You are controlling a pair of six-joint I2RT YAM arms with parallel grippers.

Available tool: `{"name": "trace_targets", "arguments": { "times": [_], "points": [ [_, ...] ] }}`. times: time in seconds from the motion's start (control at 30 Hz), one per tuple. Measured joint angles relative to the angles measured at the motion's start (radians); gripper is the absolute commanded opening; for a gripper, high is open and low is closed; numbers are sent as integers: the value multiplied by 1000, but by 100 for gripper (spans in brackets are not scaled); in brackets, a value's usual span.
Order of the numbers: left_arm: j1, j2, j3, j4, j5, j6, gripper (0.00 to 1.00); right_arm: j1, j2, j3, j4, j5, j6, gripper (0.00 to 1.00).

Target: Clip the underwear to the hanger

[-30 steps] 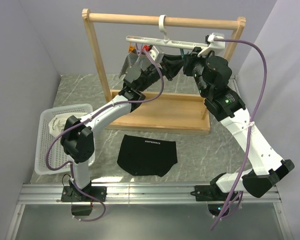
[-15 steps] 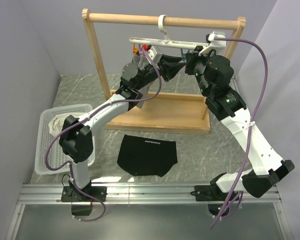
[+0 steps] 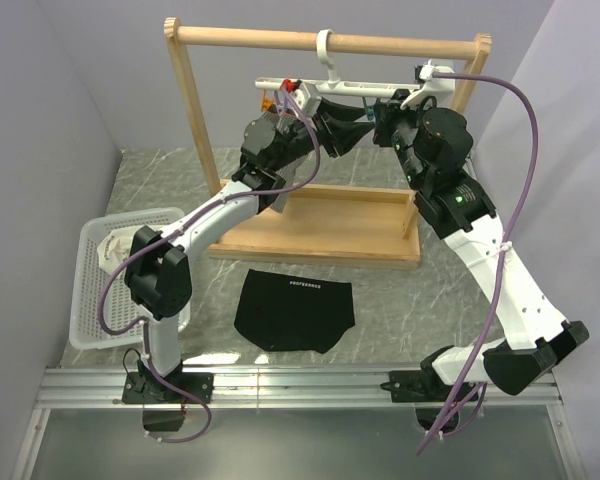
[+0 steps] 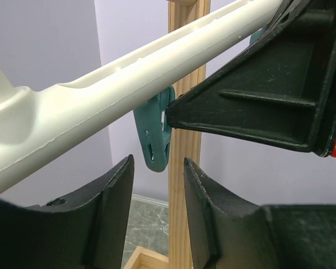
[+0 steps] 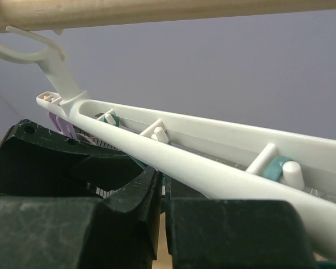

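Observation:
The black underwear (image 3: 293, 310) lies flat on the table, in front of the rack and held by neither gripper. The white hanger (image 3: 350, 88) hangs by its hook from the rack's top rod; its bar also shows in the left wrist view (image 4: 129, 95) and the right wrist view (image 5: 213, 168). My right gripper (image 3: 378, 118) (image 5: 163, 185) is shut on a teal clip (image 4: 155, 140) just under the bar. My left gripper (image 3: 352, 130) (image 4: 157, 168) is open and empty, just below the bar, its fingertips close to the right gripper and the teal clip.
The wooden frame rack (image 3: 320, 42) stands at the back on a wooden base (image 3: 330, 225). An orange clip (image 3: 268, 100) sits at the hanger's left end. A white basket (image 3: 90, 310) with a cream-white cloth (image 3: 115, 248) stands at the left.
My left gripper has stayed by the hanger bar, close to the right gripper. The hanger has barely moved. The right arm has barely moved. The underwear has not moved.

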Motion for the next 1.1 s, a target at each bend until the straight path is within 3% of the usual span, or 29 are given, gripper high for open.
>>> {"name": "trace_targets", "arguments": {
  "times": [0.13,0.4,0.43,0.5,0.53,0.63,1.1],
  "points": [
    [0,26,29,4,14,-22,41,-10,0,0,-1,-31,9,0],
    [2,48,49,6,18,-45,3,-25,0,0,-8,-79,33,1],
    [2,48,49,7,17,-47,1,-25,0,0,-8,-80,36,8],
    [3,48,49,6,16,-48,0,-26,0,0,-8,-82,45,20],
    [3,48,49,6,16,-48,0,-26,-1,0,-8,-84,48,31],
    [2,48,49,6,13,-47,0,-25,-4,0,-7,-98,53,45],
    [-1,47,47,7,5,-42,0,-24,-28,25,8,-141,28,59]
  ]
}}
